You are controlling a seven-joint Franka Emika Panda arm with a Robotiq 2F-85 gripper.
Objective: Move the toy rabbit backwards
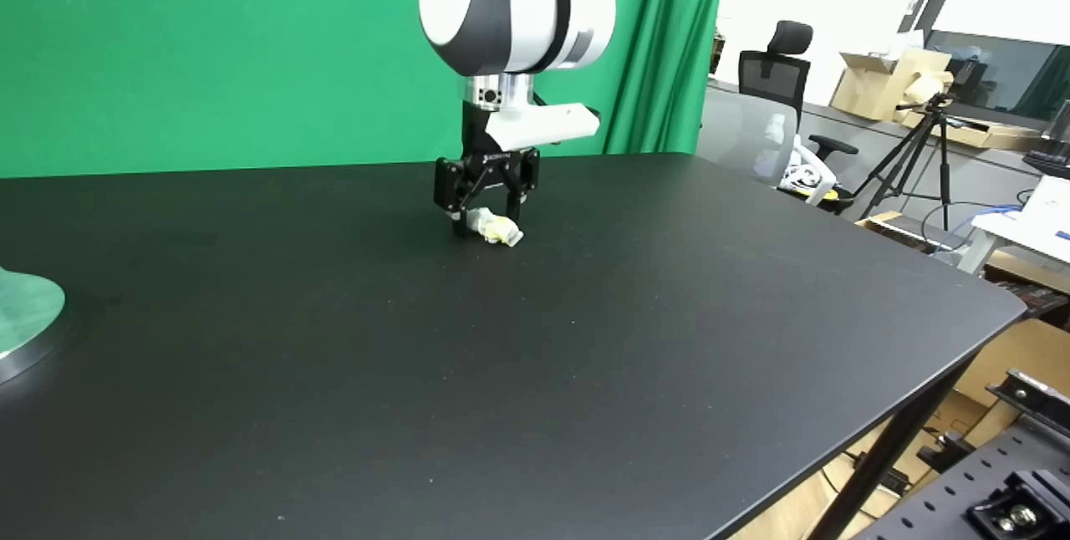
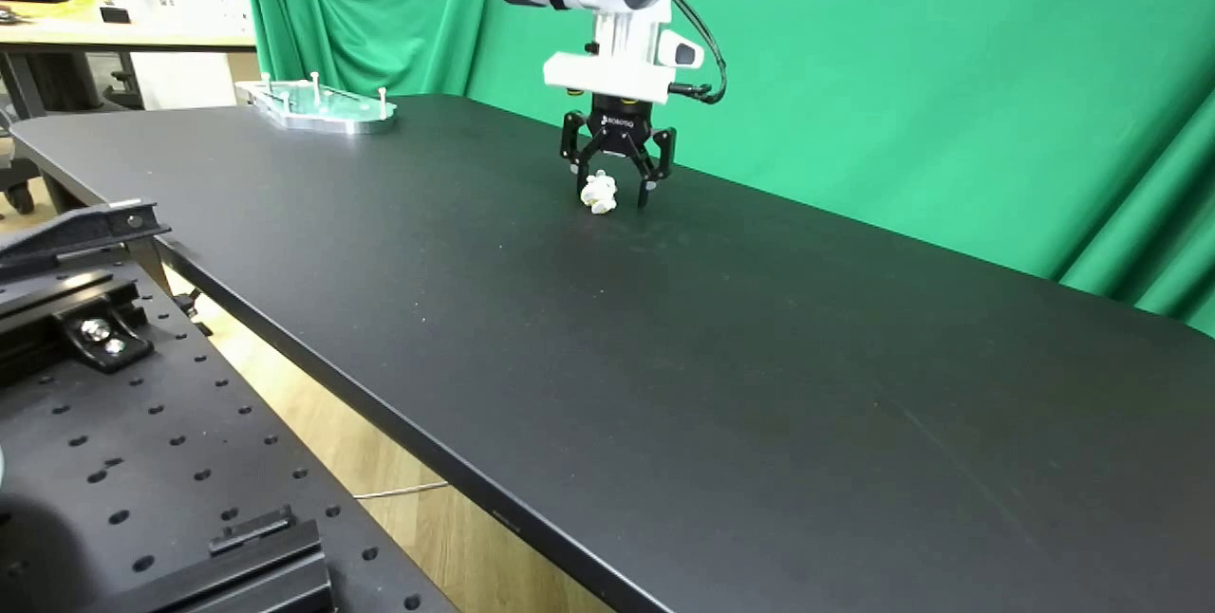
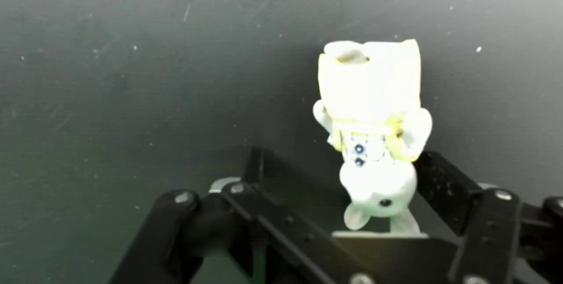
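Arm (image 1: 535, 13) cut by top edge, toy rabbit (image 2: 599, 193) details too small, both exterior views. Wrist view: gripper (image 3: 342, 155) cut at bottom.

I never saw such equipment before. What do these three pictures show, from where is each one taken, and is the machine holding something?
The machine is a robot arm with a two-fingered hand at its lower end. The two wide pictures come from cameras outside the robot, looking across the black table. The close picture comes from a camera on the wrist, so the dark fingers enter from the bottom. A small pale toy rabbit lies on the table, ears toward the hand. In an exterior view, a greenish plate with short posts also rests there. Nothing seems to be held: the fingers stand apart around the rabbit's head, with a gap on one side.
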